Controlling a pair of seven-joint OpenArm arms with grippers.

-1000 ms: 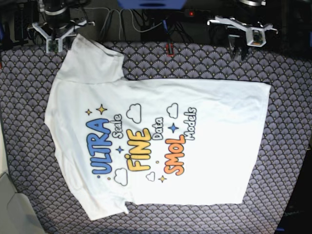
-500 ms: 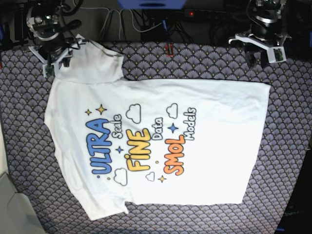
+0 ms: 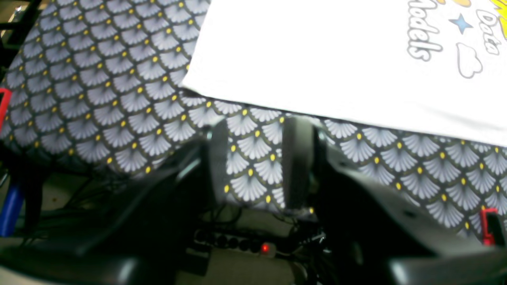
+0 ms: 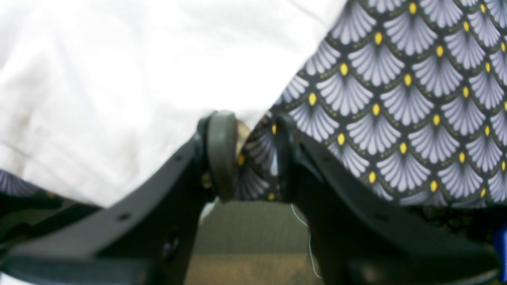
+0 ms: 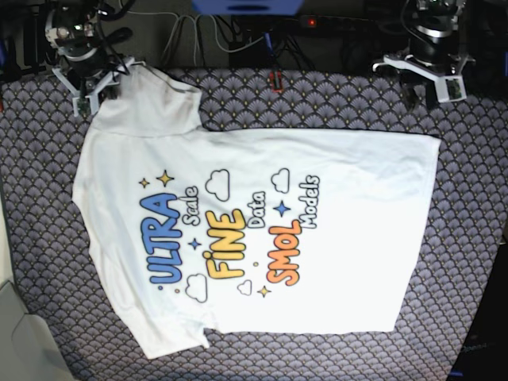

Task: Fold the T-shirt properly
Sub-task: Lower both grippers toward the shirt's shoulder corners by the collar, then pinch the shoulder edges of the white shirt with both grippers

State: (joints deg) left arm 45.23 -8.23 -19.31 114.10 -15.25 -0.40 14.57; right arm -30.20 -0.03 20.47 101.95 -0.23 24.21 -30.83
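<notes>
T-shirt [image 5: 262,230] spread flat, print up, on the patterned desk [image 5: 333,99]; right claw [image 5: 89,89] at the sleeve edge and left claw [image 5: 423,82] near the hem corner, both parted and empty, apparently positioned for the first fold

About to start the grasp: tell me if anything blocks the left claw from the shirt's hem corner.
Nothing visible blocks it. Only bare patterned tablecloth lies between the open left claw and the T-shirt hem corner; red clips sit off at the cloth's edges.
</notes>
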